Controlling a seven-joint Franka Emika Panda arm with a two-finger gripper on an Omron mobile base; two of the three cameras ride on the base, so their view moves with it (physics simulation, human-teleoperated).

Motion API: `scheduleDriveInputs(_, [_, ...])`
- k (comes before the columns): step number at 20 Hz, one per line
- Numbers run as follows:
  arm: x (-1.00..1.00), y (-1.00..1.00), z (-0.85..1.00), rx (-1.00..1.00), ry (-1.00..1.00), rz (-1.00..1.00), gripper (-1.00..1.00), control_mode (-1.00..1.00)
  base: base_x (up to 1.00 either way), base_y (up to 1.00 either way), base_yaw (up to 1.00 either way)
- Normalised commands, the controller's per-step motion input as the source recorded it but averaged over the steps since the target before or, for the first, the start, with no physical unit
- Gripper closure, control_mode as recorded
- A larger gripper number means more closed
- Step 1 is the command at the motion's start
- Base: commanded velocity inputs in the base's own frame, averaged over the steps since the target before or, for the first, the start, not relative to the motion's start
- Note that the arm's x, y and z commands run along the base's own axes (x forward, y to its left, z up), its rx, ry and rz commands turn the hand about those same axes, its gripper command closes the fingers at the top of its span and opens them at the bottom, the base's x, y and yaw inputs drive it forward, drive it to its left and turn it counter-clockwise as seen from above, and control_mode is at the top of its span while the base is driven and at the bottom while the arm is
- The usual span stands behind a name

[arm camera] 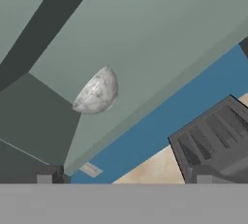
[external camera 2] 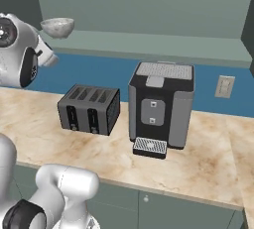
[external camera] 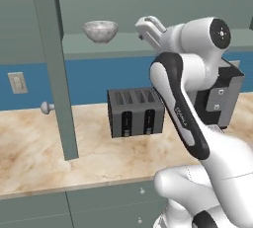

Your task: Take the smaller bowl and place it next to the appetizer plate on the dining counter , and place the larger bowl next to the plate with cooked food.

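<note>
Hand view: my gripper [arm camera: 124,177] is spread wide and empty, aimed at the smaller bowl [arm camera: 98,92] on the open cabinet shelf [external camera 2: 149,42] above the toaster [external camera 2: 90,109]. Step: approach for pickup (no contact yet). Next: close in on its rim.

A kitchen: marble-look countertop [external camera 2: 208,166] with toaster [external camera 2: 89,109], coffee machine [external camera 2: 159,106], blue backsplash [external camera: 94,81], cabinet drawers [external camera: 99,205].

Glossy white rounded arm [external camera: 197,138] links — black joint bands, dark round end cap.
</note>
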Motion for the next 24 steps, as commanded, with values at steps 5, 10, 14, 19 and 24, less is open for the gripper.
scheduleDriveInputs(5, [0.61, 0.03, 0.0, 0.04, 0.07, 0.0, -1.0, -1.0, 0.0, 0.0, 0.0])
scheduleDriveInputs(10, [0.66, 0.12, 0.0, 0.02, 0.09, 0.0, -1.0, -1.0, 0.0, 0.0, 0.0])
scheduleDriveInputs(14, [0.56, 0.22, -0.01, 0.0, 0.04, 0.0, -1.0, -1.0, 0.0, 0.0, 0.0])
scheduleDriveInputs(19, [0.51, 0.29, -0.03, 0.0, 0.05, 0.0, -1.0, -1.0, 0.0, 0.0, 0.0])
scheduleDriveInputs(24, [0.5, 0.24, 0.0, -0.02, 0.12, 0.0, -1.0, -1.0, 0.0, 0.0, 0.0])
